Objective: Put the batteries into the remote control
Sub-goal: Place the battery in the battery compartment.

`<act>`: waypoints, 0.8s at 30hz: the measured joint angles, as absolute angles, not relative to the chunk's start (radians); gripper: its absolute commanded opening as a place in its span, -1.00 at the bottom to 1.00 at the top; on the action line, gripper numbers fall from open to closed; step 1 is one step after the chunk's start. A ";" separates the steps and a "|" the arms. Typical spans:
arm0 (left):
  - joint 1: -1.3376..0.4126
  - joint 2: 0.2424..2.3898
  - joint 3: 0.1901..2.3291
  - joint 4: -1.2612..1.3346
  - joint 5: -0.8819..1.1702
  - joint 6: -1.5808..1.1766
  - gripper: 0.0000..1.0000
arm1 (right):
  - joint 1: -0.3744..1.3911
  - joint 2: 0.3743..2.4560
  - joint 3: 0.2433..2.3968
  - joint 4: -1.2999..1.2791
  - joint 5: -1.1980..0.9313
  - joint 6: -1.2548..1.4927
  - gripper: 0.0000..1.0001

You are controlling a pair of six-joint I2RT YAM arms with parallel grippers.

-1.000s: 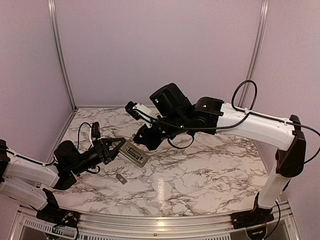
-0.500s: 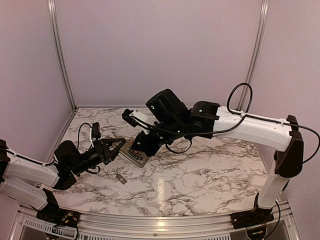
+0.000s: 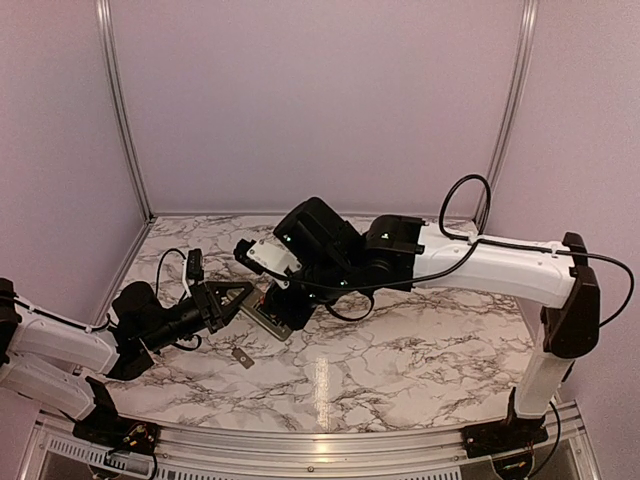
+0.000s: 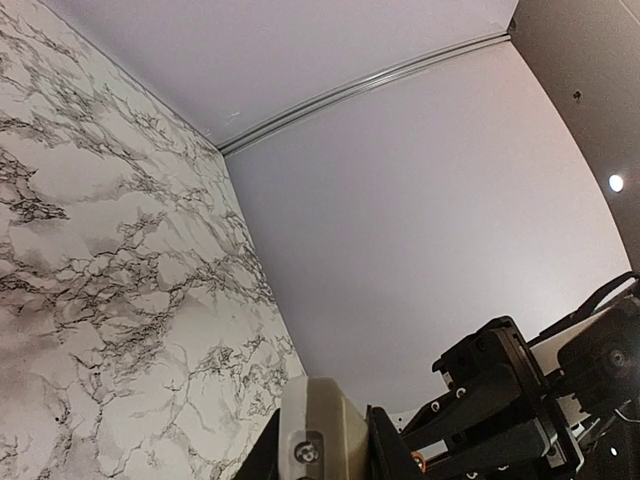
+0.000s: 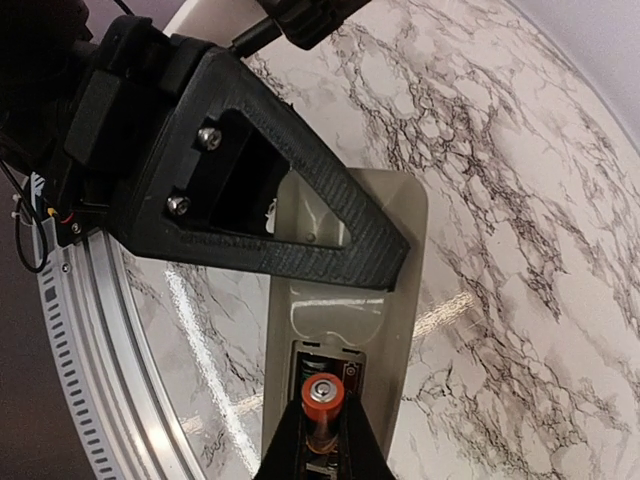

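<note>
The remote control [image 5: 400, 230] is held up above the table [image 3: 430, 350], left of the middle. Its grey-beige back is turned up, so the open battery recess [image 5: 305, 358] faces the arms.

The left claw [image 3: 238, 297] is closed narrow on one end of the remote control, with one black finger lying across the back. I judge it is there to pin the handset so it cannot slide or tip when a battery is pressed in. The right claw [image 5: 322, 432] comes in over the other end, pinching the orange-red battery [image 5: 322, 392] by its sides. The battery is lined up lengthwise with the recess and right at its slot. Held this way, its ends stay free to meet the contacts. I cannot tell whether it is seated yet.

Only the right wrist view clearly shows the battery, the recess and how well they line up. In the top view the right claw hides part of that. The top view alone shows both arms meeting over the handset, and the small grey cover piece [image 3: 241, 357] lying loose on the table, near the remote control but apart from it.

The left wrist view points up along the wall. It shows only the beige end of the handset between its own fingers, with the right arm beyond. No view clearly shows the second, dark battery.
</note>
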State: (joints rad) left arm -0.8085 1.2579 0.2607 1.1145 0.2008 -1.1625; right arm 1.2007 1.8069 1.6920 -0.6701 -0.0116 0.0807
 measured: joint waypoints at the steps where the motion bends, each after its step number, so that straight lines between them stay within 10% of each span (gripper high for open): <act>1: -0.809 1.258 0.261 1.106 0.201 -1.162 -1.00 | 1.206 1.813 1.695 -0.674 0.006 0.076 -0.93; 9: -0.809 1.258 0.261 1.094 0.200 -1.162 -1.00 | 1.224 1.827 1.703 -0.715 0.086 0.048 -0.90; 16: -0.807 1.259 0.261 1.094 0.198 -1.162 -1.00 | 1.230 1.827 1.703 -0.722 0.099 0.039 -0.26; 24: -0.806 1.259 0.266 1.103 0.202 -1.163 -1.00 | 1.229 1.818 1.703 -0.726 0.087 0.054 -0.02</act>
